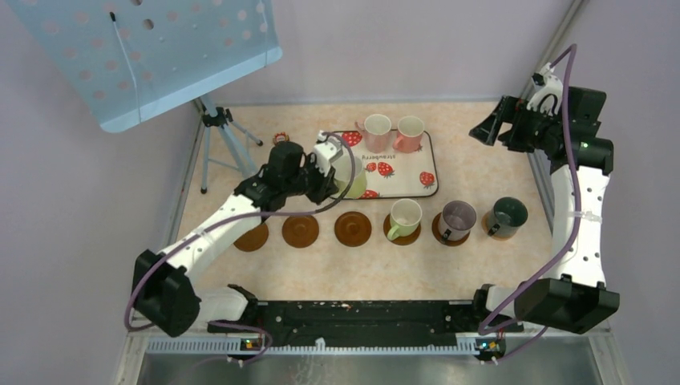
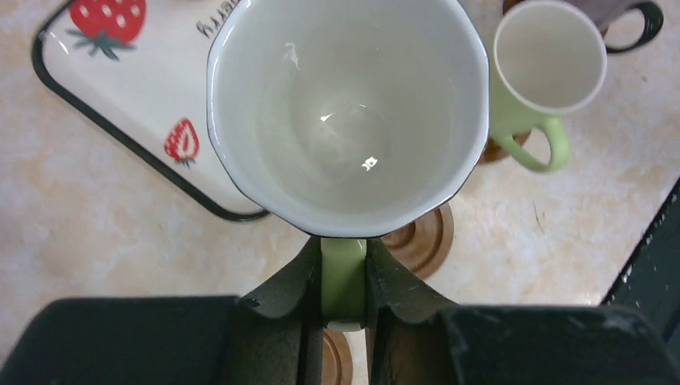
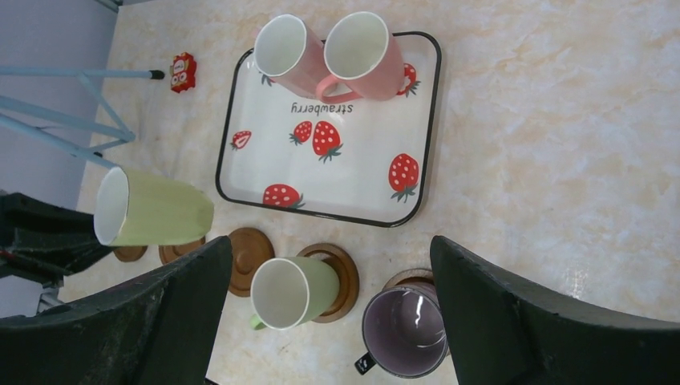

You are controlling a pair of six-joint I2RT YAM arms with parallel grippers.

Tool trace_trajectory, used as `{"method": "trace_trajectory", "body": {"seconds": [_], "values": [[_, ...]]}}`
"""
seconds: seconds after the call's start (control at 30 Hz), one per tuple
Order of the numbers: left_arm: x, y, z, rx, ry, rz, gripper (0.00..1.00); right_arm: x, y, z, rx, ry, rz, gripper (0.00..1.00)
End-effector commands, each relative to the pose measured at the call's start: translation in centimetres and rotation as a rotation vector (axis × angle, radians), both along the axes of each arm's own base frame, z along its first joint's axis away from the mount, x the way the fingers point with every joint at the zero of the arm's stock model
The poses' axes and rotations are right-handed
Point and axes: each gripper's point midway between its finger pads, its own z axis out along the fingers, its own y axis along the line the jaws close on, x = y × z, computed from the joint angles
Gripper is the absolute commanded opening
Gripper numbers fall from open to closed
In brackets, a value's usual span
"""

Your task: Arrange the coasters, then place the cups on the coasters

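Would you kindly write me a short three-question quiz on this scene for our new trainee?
1. True or false: the two pink cups stand on the strawberry tray.
2. How many coasters are bare?
3. The left gripper grips the lifted light green cup by its: A) rim, B) handle, C) base.
Key: 1 true; 2 three; 3 B.
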Motion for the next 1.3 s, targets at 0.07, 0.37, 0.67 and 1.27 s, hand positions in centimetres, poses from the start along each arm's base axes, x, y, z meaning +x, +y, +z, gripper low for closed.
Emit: {"method": "trace_trajectory", "body": {"seconds": [0.07,0.37,0.67,1.27], "values": [[-2.6,0.2,2.1,-0.104,-0.104,-0.02,0.0,-0.7,0.2,1.0,0.016,-0.047,-0.004,0.91],[-5.5,-0.5,-0.9,-0.009,-0.18,0.042,0.0,-1.1,0.3,0.6,0.028,-0.039,-0.015,0.91],[-5.5,-1.4,-2.9,0.007,-0.161,0.064,0.0,-1.2,0.1,0.6,0.013,-0.036,-0.025,0.91],[-6.1,-2.6,-6.0,-0.007,-0.079,0.027,0.0,-1.1,-0.1,0.3,0.002,-0.028,-0.027,0.91]]}}
